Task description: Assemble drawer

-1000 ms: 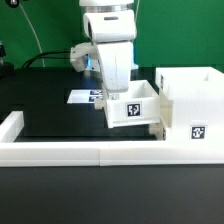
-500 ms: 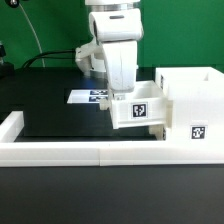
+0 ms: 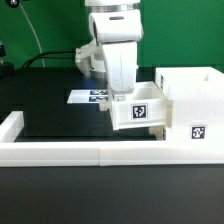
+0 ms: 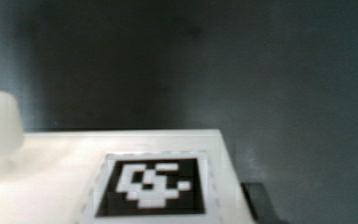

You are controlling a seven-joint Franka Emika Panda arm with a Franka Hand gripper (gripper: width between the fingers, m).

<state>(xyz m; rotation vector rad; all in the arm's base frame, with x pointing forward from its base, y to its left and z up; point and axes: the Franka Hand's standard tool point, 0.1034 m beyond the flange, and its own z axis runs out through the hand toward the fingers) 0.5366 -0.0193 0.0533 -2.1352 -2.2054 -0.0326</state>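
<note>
My gripper [image 3: 124, 99] is shut on a small white open-topped tray [image 3: 137, 108] with a black-and-white tag on its front wall. It holds the tray slightly tilted, right beside the tall white housing [image 3: 190, 95] on the exterior view's right. The tray's right edge meets or overlaps the housing's left side. The tray hides my fingertips in the exterior view. The wrist view shows the tray's tagged wall [image 4: 153, 185] up close, with one light fingertip [image 4: 256, 197] beside it. A second tray cannot be made out.
A low white rail [image 3: 60, 152] edges the front of the black tabletop and turns up at the exterior view's left [image 3: 10, 128]. The marker board [image 3: 84, 97] lies behind my arm. Cables sit at the back left.
The gripper and the held tray moved toward the exterior view's right, up to the housing, between one second and half a second ago. Since then they have hardly moved.
</note>
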